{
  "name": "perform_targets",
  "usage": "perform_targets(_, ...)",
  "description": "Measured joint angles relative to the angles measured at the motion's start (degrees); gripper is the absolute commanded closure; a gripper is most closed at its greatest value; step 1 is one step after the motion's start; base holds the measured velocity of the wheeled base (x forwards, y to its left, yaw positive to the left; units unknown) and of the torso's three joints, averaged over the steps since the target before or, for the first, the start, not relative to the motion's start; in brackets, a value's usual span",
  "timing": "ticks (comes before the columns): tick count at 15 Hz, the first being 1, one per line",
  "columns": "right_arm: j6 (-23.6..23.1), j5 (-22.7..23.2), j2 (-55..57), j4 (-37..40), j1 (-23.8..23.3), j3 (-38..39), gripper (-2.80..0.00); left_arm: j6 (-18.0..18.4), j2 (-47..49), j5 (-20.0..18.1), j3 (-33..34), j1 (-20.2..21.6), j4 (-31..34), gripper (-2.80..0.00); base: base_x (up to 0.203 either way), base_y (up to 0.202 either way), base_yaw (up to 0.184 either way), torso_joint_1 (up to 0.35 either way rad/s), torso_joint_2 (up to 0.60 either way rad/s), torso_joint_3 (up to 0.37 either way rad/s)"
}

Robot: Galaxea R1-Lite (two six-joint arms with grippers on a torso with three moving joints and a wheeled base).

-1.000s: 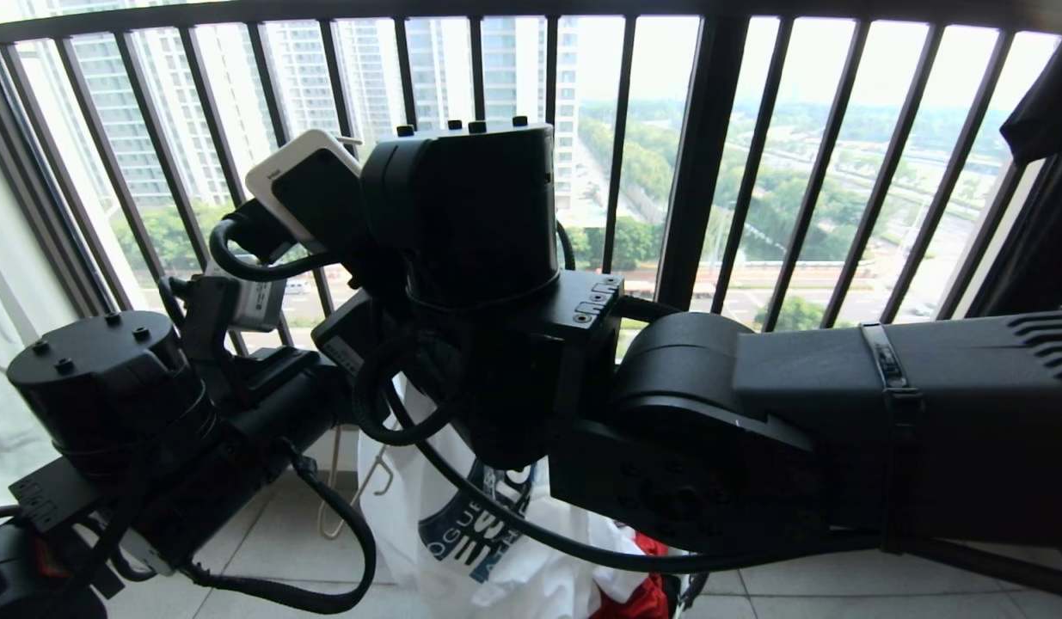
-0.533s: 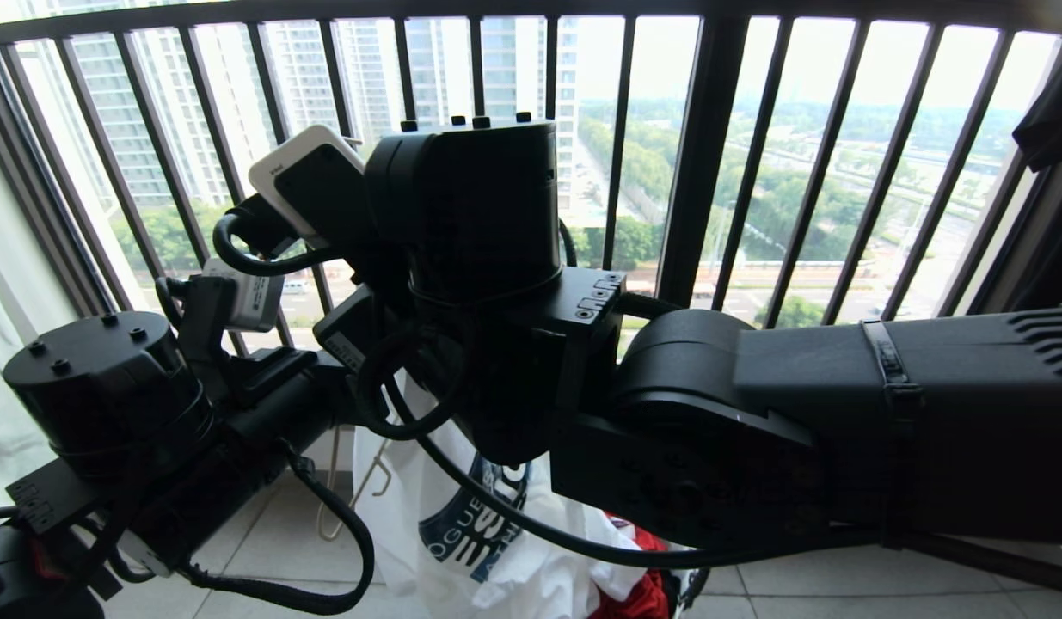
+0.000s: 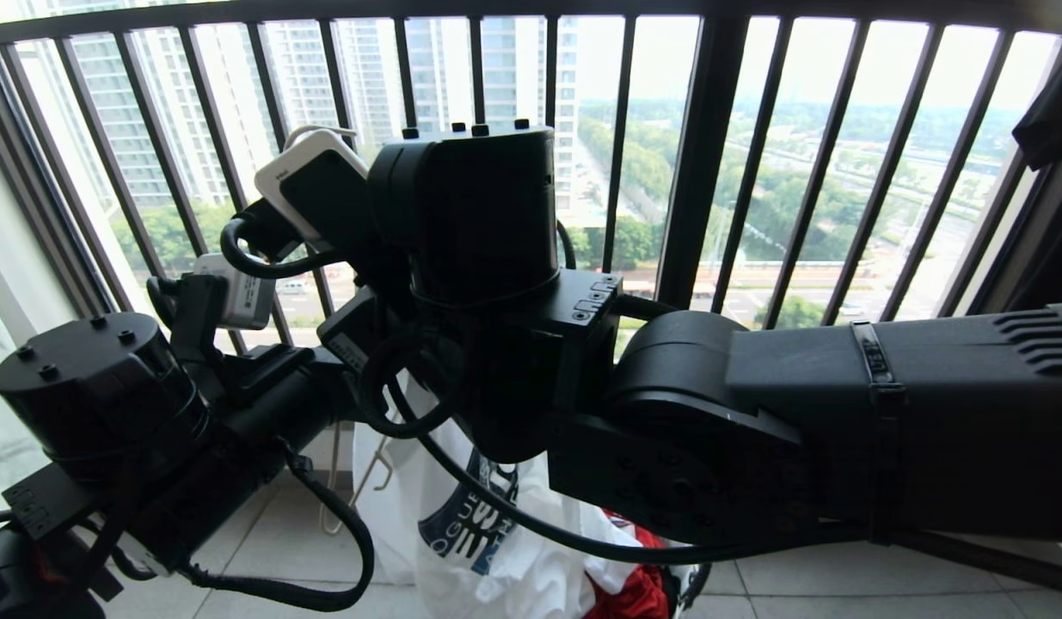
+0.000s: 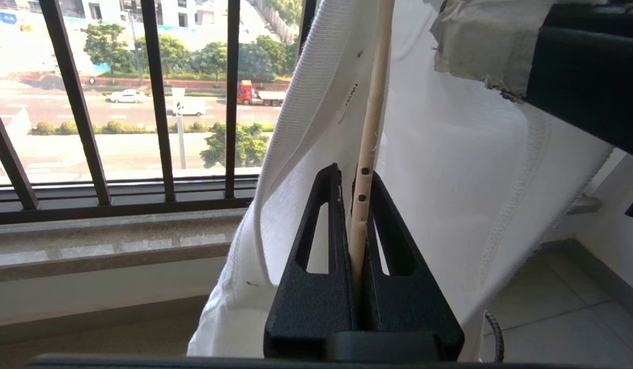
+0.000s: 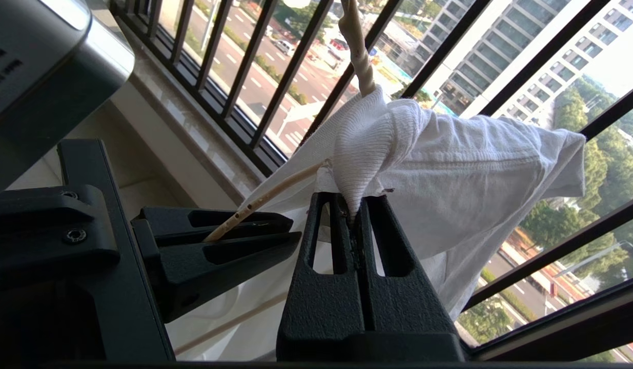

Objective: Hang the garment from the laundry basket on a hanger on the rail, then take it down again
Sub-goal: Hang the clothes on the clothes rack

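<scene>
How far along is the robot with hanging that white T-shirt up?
Done: the T-shirt is out of the basket and its ribbed collar is over the hanger. In hand: the left gripper is shut on the hanger's wire, and the right gripper pinches the collar. Left: hooking the hanger on the rail, which is out of view.

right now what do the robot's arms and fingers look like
Both arms are matte black, with round bolted joint housings and looping black cables. A white-cased camera sits on each wrist. The left gripper and right gripper have black, textured, wedge-shaped fingers with slot cutouts.
</scene>
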Motion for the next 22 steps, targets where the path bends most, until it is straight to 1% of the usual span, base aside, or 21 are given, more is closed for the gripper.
perform_targets(1, 0.0, 0.0, 0.0, 0.0, 0.0, 0.0, -2.8, 0.0, 0.0, 0.0, 0.0, 0.0, 0.0, 0.0, 0.0, 0.0, 0.0, 0.0, 0.0, 0.0)
perform_targets(11, 0.2, -0.2, -0.7, -0.1, 0.0, 0.8, -2.8, 0.0, 0.1, 0.0, -0.1, 0.2, -0.7, 0.0, 0.0, 0.0, 0.0, 0.0, 0.0, 0.0)
perform_targets(19, 0.6, -1.5, -5.7, -0.2, 0.0, 5.5, -2.8, 0.1, 0.2, 0.1, -0.1, 0.3, -1.2, 0.0, 0.0, 0.0, 0.0, 0.0, 0.0, 0.0)
perform_targets(22, 1.5, -1.8, -8.6, -0.3, -0.6, 8.0, -2.8, 0.0, 0.2, 0.0, 0.0, 0.3, -1.2, 0.0, 0.0, 0.0, 0.0, 0.0, 0.0, 0.0)
